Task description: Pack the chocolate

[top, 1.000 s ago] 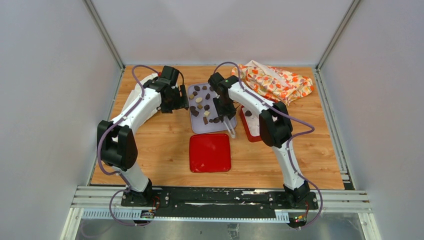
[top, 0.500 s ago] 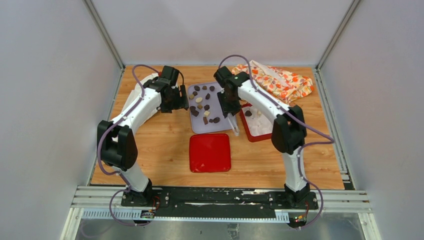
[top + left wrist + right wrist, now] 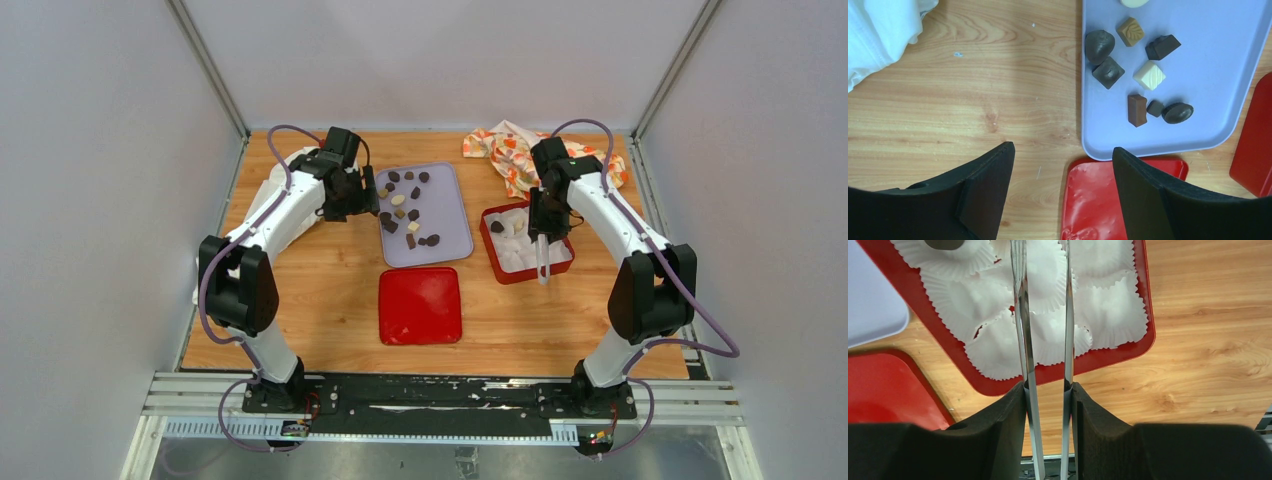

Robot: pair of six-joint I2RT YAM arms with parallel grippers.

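Several chocolate pieces (image 3: 400, 212), dark, tan and white, lie on a lavender tray (image 3: 450, 215); they also show in the left wrist view (image 3: 1107, 72). A red box (image 3: 500, 268) lined with white paper cups (image 3: 998, 347) holds one dark piece (image 3: 497, 227), seen at the top left of the right wrist view (image 3: 943, 244). My right gripper (image 3: 545, 215) is shut on metal tongs (image 3: 1020, 315) over the box; the tong tips are out of view. My left gripper (image 3: 1063, 155) is open and empty over the wood beside the tray's near left corner.
A flat red lid (image 3: 420, 305) lies in front of the tray. A patterned orange cloth (image 3: 505, 150) lies at the back right. A white cloth (image 3: 878, 30) lies left of the tray. The table's side rails stand close on both sides.
My right gripper has carried the tongs from the lavender tray rightward to over the red box. The left arm has not moved.
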